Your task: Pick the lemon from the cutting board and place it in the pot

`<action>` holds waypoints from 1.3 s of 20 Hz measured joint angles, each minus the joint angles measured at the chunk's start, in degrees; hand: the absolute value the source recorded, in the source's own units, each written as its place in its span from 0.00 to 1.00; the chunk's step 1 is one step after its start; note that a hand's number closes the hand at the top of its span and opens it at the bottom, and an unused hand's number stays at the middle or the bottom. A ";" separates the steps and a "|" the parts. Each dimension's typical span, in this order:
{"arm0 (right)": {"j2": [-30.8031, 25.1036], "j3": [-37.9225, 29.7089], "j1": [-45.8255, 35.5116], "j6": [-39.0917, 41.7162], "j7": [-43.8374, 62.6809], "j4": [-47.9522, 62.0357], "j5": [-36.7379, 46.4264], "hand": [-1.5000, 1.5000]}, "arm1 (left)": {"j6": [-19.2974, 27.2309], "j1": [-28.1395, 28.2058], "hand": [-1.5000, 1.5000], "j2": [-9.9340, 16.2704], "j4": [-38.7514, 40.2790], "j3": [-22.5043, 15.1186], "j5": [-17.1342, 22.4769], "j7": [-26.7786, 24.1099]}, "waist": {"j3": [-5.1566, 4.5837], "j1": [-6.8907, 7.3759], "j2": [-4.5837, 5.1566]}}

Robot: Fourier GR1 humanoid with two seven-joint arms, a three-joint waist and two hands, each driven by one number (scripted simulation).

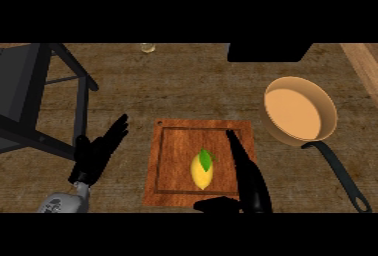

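Where wood board grooves: oval lemon.

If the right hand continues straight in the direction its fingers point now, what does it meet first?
The right hand lies open over the brown wooden cutting board, fingers pointing toward its far edge. Going straight on, it probably crosses that edge onto bare wooden counter; the yellow lemon with a green leaf stays at its left. Height is unclear.

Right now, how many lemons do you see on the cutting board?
1. The lemon lies near the middle of the cutting board, just left of the right hand. None seems hidden.
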 measured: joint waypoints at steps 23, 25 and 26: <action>3.73 -3.31 -5.15 -4.27 -33.68 23.89 -26.10 1.00 | -3.38 1.75 0.50 -3.04 -1.73 3.39 -4.01 0.76 | -0.29 0.17 -0.39; 3.74 -2.61 -5.74 -5.26 -38.47 26.97 -27.01 1.00 | -3.37 1.71 0.50 -3.67 -1.17 3.26 -4.55 0.45 | -0.48 0.12 -0.77; 3.73 -2.56 -6.46 -5.30 -40.31 28.17 -28.22 1.00 | -3.75 1.42 0.50 -3.46 -1.16 3.74 -4.33 0.63 | -0.57 0.10 -0.92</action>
